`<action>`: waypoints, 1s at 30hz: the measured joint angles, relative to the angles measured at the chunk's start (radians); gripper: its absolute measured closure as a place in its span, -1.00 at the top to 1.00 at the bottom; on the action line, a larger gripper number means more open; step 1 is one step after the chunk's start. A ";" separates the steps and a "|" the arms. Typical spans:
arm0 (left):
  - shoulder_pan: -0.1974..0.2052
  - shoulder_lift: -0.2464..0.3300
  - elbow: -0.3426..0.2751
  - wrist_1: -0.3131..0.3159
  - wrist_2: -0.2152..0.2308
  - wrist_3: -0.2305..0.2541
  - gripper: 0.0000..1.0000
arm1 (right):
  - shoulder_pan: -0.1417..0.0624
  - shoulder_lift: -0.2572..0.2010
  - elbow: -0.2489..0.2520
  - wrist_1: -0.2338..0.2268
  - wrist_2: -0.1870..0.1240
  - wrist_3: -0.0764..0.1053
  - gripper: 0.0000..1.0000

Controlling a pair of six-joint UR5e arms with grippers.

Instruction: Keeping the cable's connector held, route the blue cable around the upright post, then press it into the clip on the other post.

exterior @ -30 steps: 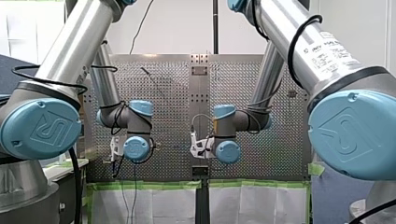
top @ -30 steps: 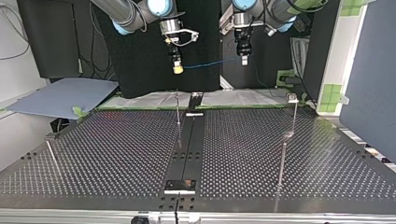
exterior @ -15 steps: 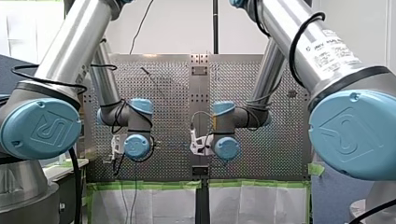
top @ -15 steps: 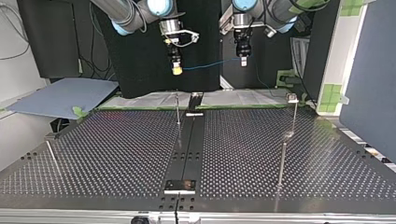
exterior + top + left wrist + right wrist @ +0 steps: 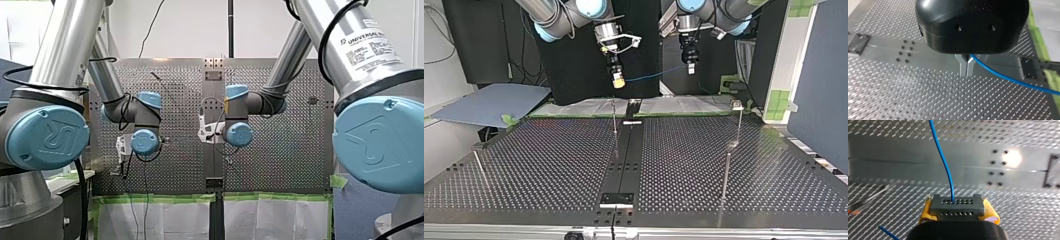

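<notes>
— Both grippers have slid a bit toward the top view's right since a moment ago, and the blue cable (image 5: 653, 75) went with them. See it?
— Yes, strung in the air between the two, above the table (image 5: 549, 165), sloping down toward the connector end
— Where's the connector (image 5: 957, 207)?
— Grey block with rows of holes, clamped between the yellow pads (image 5: 926, 211) of the right gripper (image 5: 618, 82), at that view's left. The cable enters one of its upper holes
— And the other end?
— The left gripper (image 5: 691, 67), at that view's right, has its metal fingers (image 5: 963, 66) pinched shut on the cable, which trails off to one side
— The posts?
— A thin upright post (image 5: 614, 117) stands near the table's far edge in that view, just left of the centre rail (image 5: 626, 150). The other post (image 5: 739, 122) stands far right, with a small fitting on top that I can't make out. The cable hangs well clear of both
</notes>
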 joint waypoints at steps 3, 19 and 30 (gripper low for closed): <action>0.010 0.031 0.019 -0.031 -0.013 -0.008 -1.00 | -0.001 -0.026 -0.025 0.027 -0.014 0.003 -1.00; 0.067 0.183 0.164 -0.183 -0.032 -0.099 -1.00 | -0.015 -0.185 -0.171 0.113 -0.036 0.039 -1.00; 0.106 0.291 0.272 -0.291 -0.028 -0.117 -1.00 | -0.029 -0.152 -0.229 0.122 -0.073 0.051 -1.00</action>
